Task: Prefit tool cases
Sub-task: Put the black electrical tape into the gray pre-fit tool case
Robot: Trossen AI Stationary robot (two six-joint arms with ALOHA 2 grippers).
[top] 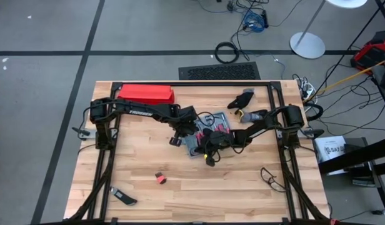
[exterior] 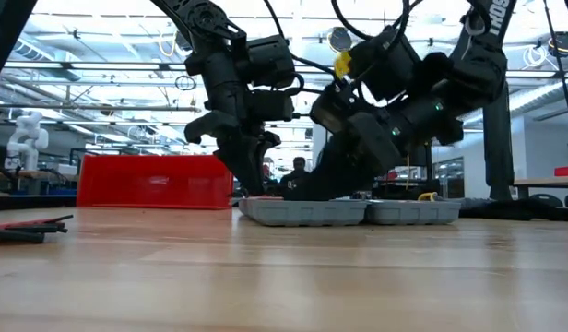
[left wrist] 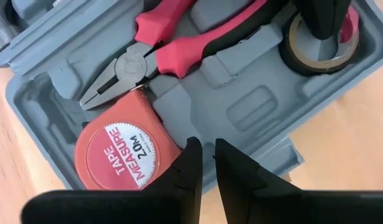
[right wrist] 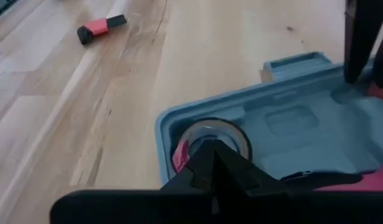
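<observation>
Where legible, "TAPE MEASURE" label (left wrist: 122, 154)

1. A wooden butcher-block table (top: 199, 187) with pale planks carries everything, and a dark frame runs along its edges.
2. The open tool case (top: 208, 132) lies flat near the table's centre, shown in the low view as a shallow grey tray (exterior: 349, 213).
3. A long red box (top: 145, 94) sits at about 11 o'clock from the case, by the far edge.
4. A small red and black piece (top: 160, 178) lies at roughly 7 o'clock, well apart from the case.
5. A dark flat tool (top: 124, 198) lies farther out at 7 o'clock, near the front left corner.
6. A dark object (top: 242, 100) rests at 1 o'clock, near the far edge.
7. A pair of dark-framed glasses (top: 270, 177) lies at 4 o'clock.
</observation>
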